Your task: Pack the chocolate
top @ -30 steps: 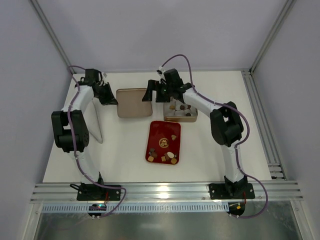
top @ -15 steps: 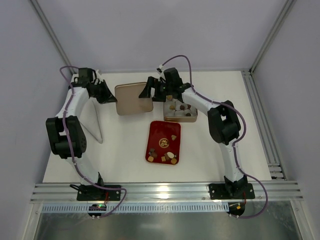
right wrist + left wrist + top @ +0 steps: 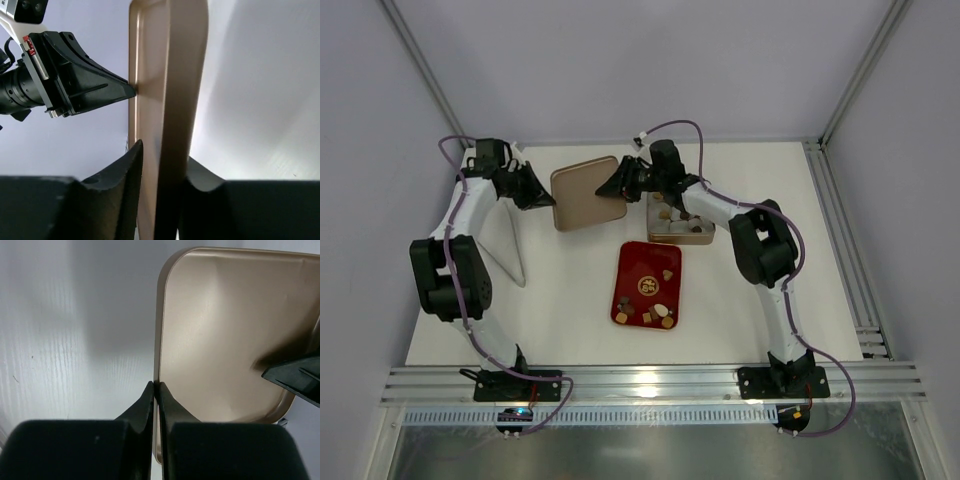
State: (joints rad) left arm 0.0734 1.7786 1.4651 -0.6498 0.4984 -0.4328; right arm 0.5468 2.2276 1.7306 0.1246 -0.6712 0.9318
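Note:
Chocolate pieces in dark brown, tan and cream lie on a red tray [image 3: 642, 260], with more inside a gold box [image 3: 680, 238] behind it. Left of the box, a gold lid [image 3: 588, 195] is held tilted between both arms. My left gripper [image 3: 548, 196] is shut on the lid's left rim; the left wrist view shows the thin rim [image 3: 159, 340] pinched at the gripper [image 3: 156, 386]. My right gripper [image 3: 616, 186] is closing on the lid's right edge, where its jaws [image 3: 165, 152] straddle the lid's wall [image 3: 167, 75].
The red tray sits in the middle of the white table, the gold box just behind it to the right. Aluminium frame rails [image 3: 850, 230] run along the table's right side and near edge. A white sheet [image 3: 510, 250] stands by the left arm.
My right gripper moved left to the lid's right edge and is closing from wide open onto it. The left arm shifted slightly left, and the lid now stands tilted.

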